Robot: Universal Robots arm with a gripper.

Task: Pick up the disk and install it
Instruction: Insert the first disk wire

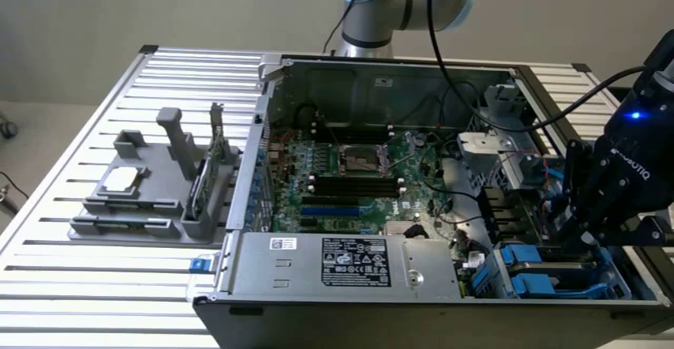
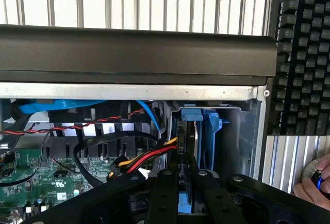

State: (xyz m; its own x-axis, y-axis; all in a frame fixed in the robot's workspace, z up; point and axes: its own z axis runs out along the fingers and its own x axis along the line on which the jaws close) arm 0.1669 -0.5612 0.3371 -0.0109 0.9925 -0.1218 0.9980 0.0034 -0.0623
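The black two-finger gripper (image 2: 186, 182) is reaching into the open black computer case (image 1: 348, 313) at its drive bay, pinching the silver-grey, blue-framed disk (image 2: 192, 146) (standing edge-on in the bay beside red-yellow cables (image 2: 149, 157)).

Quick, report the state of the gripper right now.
Gripper: down inside the computer case at the blue drive bay, fingers shut on the disk, which stands on edge between them.
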